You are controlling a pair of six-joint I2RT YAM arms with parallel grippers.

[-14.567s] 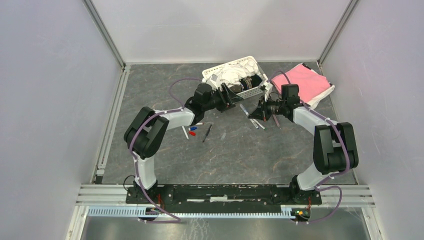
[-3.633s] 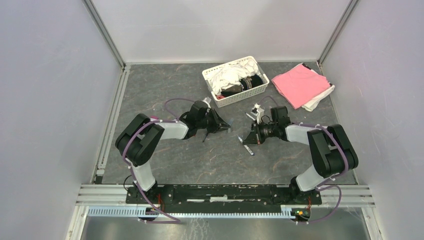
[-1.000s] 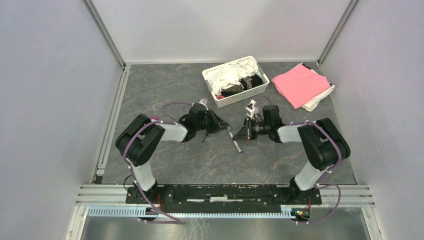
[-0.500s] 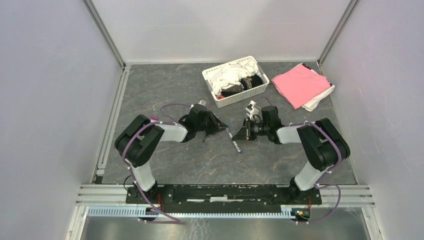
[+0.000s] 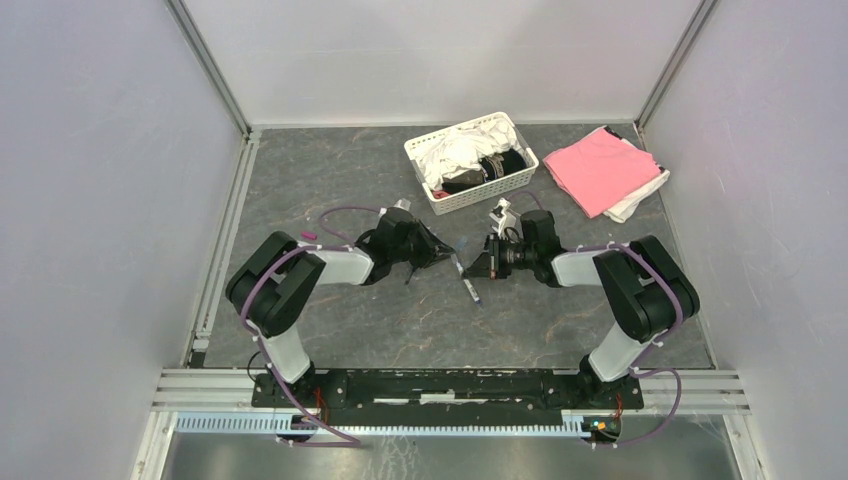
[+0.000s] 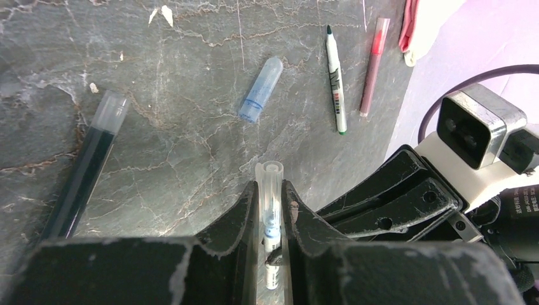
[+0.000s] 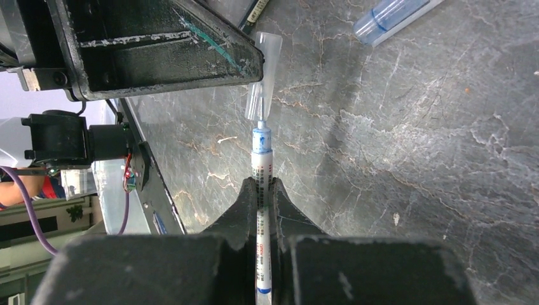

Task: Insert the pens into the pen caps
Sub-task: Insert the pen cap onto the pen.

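Grey marbled tabletop (image 5: 330, 190) filled the walled cell, with both arms meeting nose to nose near its middle. The left end effector (image 6: 270, 194) was pinched on a clear cap (image 6: 269, 173), and the right end effector (image 7: 262, 190) was clamped on a white pen (image 7: 261, 166) with a blue nib. That nib sat just inside the cap's mouth, the cap slightly tilted against the barrel, so this pairing looked begun but not pushed home. Loose on the stone lay a blue cap (image 6: 260, 96), a green-tipped pen (image 6: 335, 82) and a pinkish pen (image 6: 372, 70), only the green-tipped one apparently uncapped. A dark pen (image 6: 82, 181) seemed to wear a clear cap already. Most of the work appeared left to do.
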